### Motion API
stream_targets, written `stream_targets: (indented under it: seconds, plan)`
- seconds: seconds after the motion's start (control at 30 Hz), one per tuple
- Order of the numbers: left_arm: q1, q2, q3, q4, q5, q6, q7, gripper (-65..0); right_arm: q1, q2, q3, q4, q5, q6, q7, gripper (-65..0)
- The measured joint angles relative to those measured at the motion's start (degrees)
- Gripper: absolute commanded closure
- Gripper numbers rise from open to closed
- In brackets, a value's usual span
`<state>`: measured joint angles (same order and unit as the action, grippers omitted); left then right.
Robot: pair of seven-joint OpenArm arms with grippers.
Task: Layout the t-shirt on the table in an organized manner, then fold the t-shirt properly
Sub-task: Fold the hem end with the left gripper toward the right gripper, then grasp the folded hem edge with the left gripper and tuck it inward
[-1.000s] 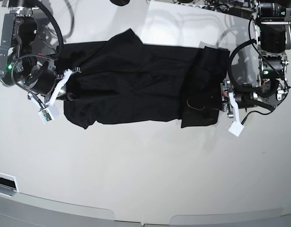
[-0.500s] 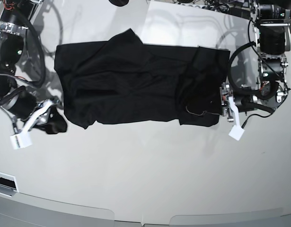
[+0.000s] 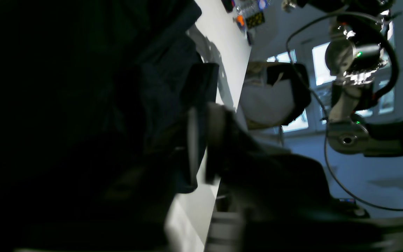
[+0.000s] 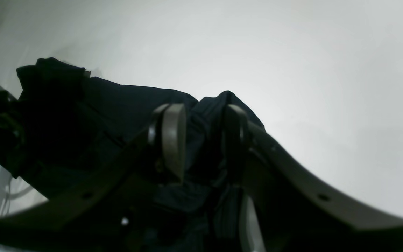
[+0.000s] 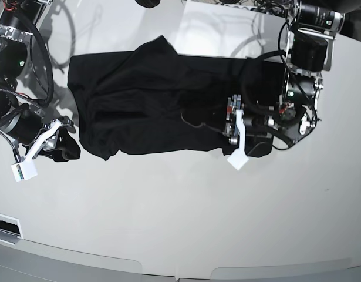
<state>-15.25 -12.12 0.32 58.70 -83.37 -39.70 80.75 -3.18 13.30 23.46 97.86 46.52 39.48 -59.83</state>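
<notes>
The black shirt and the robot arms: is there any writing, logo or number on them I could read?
None can be read.
The t-shirt shows no print.
The white tags by the right gripper and left gripper look blank.
Colored items at the table's far end are too blurred.

1. Both arms are black and silver, built from round cylindrical joints with black cables looping beside them.
2. The left arm [image 5: 300,76] carries a small green light on its housing.
3. The left gripper [image 5: 235,134] has white fingers, the lower one ending in a flat white square tip.
4. The right gripper [image 5: 39,154] has white fingers [image 5: 23,170] with a tiny coloured mark on the square tip.
5. Up close, the right gripper's [image 4: 201,140] dark curved finger arms each show one small round hole, and the pads [image 4: 173,136] look grey-brown.
</notes>
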Motion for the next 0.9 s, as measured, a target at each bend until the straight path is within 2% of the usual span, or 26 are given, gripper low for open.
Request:
stream_targets:
  seconds: [0.1, 0.27, 0.47, 0.5, 0.57, 0.7, 0.9]
  plan:
    - [-2.01, -0.44, -1.36, 0.50, 0.00, 0.00, -0.13, 0.0, 0.00, 0.00, 0.00, 0.00, 0.02, 0.00, 0.00, -21.8]
    - [-2.99, -0.74, -9.42, 7.67, -0.13, 0.02, -0.09, 0.0, -0.02, 0.00, 0.00, 0.02, 0.00, 0.00, -0.07, -21.8]
    - [-2.84, -5.40, -21.22, 14.78, -0.24, 0.02, -0.09, 0.0, 0.00, 0.00, 0.00, 0.00, 0.00, 0.02, -0.09, -21.8]
    - [-2.54, -6.49, -22.97, 14.97, 0.79, 0.00, -0.26, 0.0, 0.00, 0.00, 0.00, 0.00, 0.00, 0.02, -0.07, -21.8]
    - [-1.33, -8.87, -25.44, 15.10, 6.60, -0.09, -0.31, 0.0, -0.02, 0.00, 0.00, 0.02, 0.00, 0.02, -0.09, -21.8]
    - [3.98, -12.35, -26.56, 14.97, 16.55, 0.44, -4.79, 0.0, 0.00, 0.00, 0.00, 0.02, 0.00, 0.02, -0.24, -21.8]
    - [9.64, -12.72, -23.96, 15.04, 25.57, 1.97, -10.95, 0.0, 0.00, 0.02, 0.00, 0.02, -0.02, 0.02, -0.24, -21.8]
